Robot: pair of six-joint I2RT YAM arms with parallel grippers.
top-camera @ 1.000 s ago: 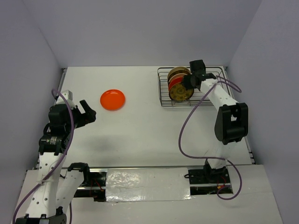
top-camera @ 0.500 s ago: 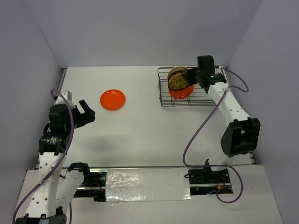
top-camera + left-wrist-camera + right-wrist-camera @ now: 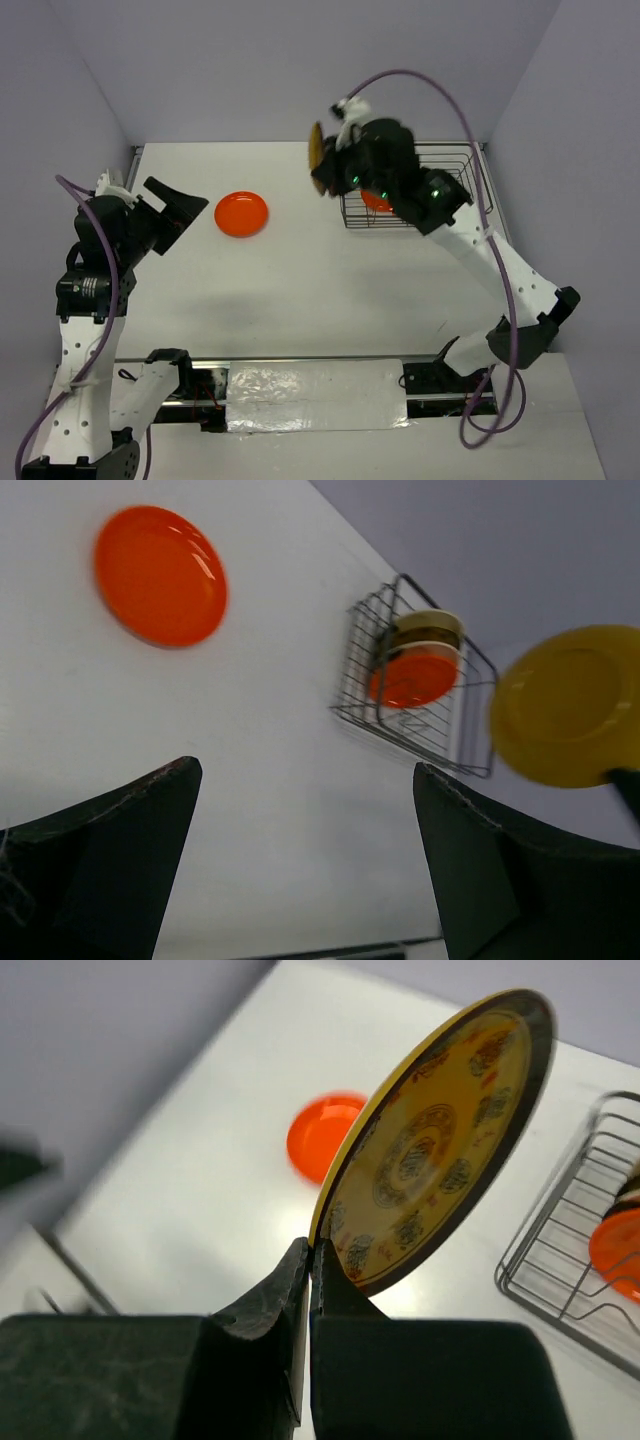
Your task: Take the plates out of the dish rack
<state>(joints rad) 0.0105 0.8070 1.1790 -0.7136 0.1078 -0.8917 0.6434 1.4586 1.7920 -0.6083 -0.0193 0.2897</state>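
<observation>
Patterned plate (image 3: 440,1140) clear of the dish rack (image 3: 455,160) and held high over the bench (image 3: 300,290), clamped by its lower rim between the right fingers (image 3: 278,1288), standing on edge, roughly between rack and the orange plate (image 3: 241,214) lying flat at the left. Looks like the carry step, handover next: calls for bringing it to the open left fingers for them to grip before letting go, then a return for the second orange plate (image 3: 412,675) and cream plate (image 3: 430,625) in the rack. Wide apart and holding nothing, the left fingers (image 3: 120,830), well clear of every plate.
</observation>
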